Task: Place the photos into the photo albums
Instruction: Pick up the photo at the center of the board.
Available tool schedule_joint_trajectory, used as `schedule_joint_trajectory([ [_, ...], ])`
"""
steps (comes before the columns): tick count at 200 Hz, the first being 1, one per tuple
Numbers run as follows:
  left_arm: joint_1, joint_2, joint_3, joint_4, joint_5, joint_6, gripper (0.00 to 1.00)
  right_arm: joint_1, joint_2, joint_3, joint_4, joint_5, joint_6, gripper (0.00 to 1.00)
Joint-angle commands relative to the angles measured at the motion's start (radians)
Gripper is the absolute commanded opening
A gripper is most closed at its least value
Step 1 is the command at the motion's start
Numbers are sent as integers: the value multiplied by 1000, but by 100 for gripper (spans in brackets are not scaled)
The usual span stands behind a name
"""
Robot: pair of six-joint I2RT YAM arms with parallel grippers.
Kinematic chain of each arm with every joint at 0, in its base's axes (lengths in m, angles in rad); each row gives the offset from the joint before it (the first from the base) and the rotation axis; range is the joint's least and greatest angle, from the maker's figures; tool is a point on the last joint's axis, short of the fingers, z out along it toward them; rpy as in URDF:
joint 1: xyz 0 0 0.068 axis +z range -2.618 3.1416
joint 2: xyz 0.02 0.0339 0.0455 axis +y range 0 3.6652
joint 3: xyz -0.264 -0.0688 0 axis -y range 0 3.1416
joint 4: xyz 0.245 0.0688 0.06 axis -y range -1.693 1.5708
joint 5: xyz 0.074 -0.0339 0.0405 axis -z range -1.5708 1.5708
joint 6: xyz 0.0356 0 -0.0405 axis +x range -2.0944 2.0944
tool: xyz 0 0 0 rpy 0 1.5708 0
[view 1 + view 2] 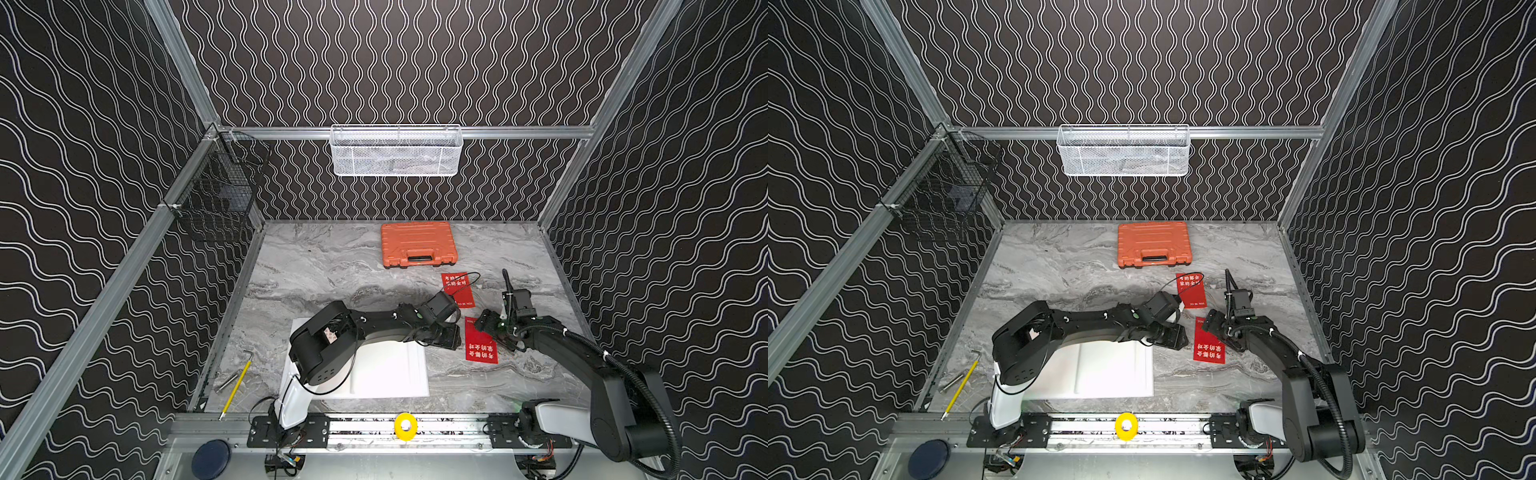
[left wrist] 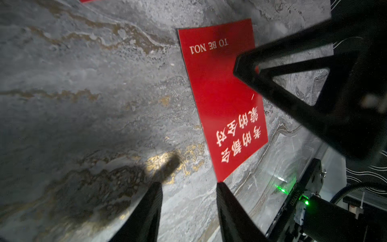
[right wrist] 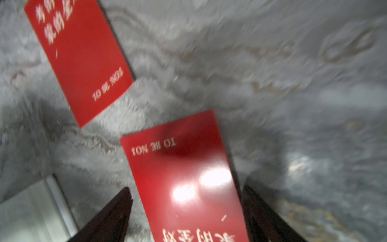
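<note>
The right gripper point(image 3: 188, 209) has its fingers spread wide, straddling a red photo point(image 3: 180, 171) that lies flat on the counter point(image 1: 316, 266), toward its right edge. The left gripper point(image 2: 189, 199) is parted too and empty, just beside that photo's corner. A second red photo point(image 1: 457, 289) lies further back. The white album point(image 1: 390, 370) sits at the front edge.

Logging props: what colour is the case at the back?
The case is orange; clearest in a top view.
</note>
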Motion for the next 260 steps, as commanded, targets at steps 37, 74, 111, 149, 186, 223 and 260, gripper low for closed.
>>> schedule_joint_trajectory([
  [37, 5, 33, 51, -43, -8, 1, 43, 34, -21, -2, -66, 46, 29, 83],
  [74, 7, 81, 113, -57, 1, 20, 41, 34, -35, -24, -65, 26, 21, 82],
  [111, 7, 117, 147, -59, 13, 17, 35, 34, -42, -60, -26, -33, 18, 74],
  [149, 7, 129, 149, -58, 20, 14, 30, 35, -42, -74, 11, -81, 14, 65],
  [186, 9, 132, 152, -65, 23, 15, 29, 35, -58, -81, 43, -126, 12, 61],
  [223, 25, 133, 137, -58, 33, 6, 29, 34, -109, -77, 55, -167, 7, 57],
  [260, 41, 120, 114, -46, 46, 14, 29, 34, -175, -69, 49, -196, 3, 54],
])
